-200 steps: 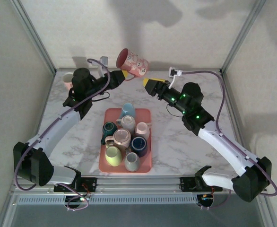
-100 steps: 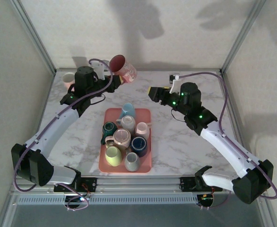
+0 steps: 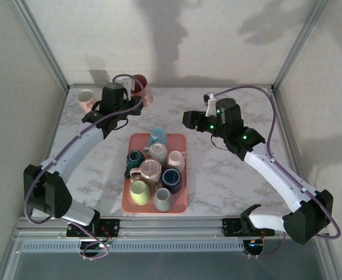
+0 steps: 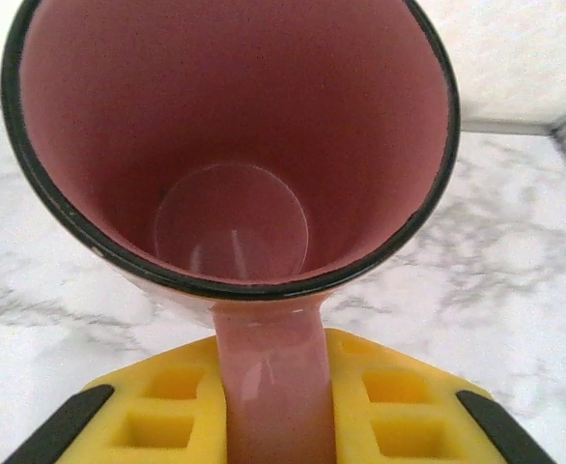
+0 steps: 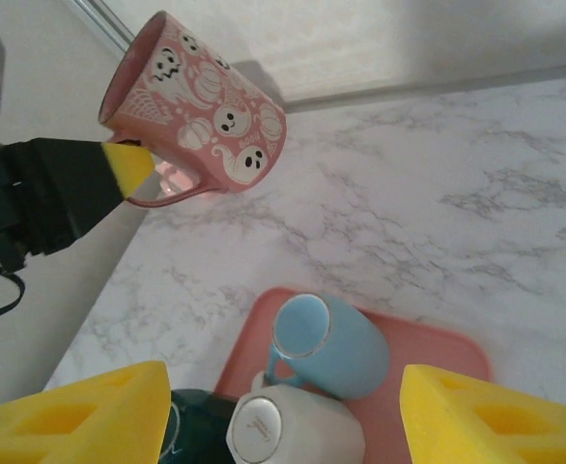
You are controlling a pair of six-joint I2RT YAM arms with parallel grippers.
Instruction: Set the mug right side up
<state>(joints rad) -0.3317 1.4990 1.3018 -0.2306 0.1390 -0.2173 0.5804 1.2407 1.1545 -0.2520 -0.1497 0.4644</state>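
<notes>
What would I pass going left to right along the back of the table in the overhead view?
pale pink cup → pink ghost mug → right arm's fingers, open

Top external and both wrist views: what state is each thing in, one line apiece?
Ghost mug: held by its handle, tilted, mouth upward.
Left gripper: shut on the ghost mug's handle.
Right gripper: open, empty.
Tray: loaded with mugs.
Light blue mug: standing on the tray.
Small pink cup: upright on the table, far left corner.
</notes>
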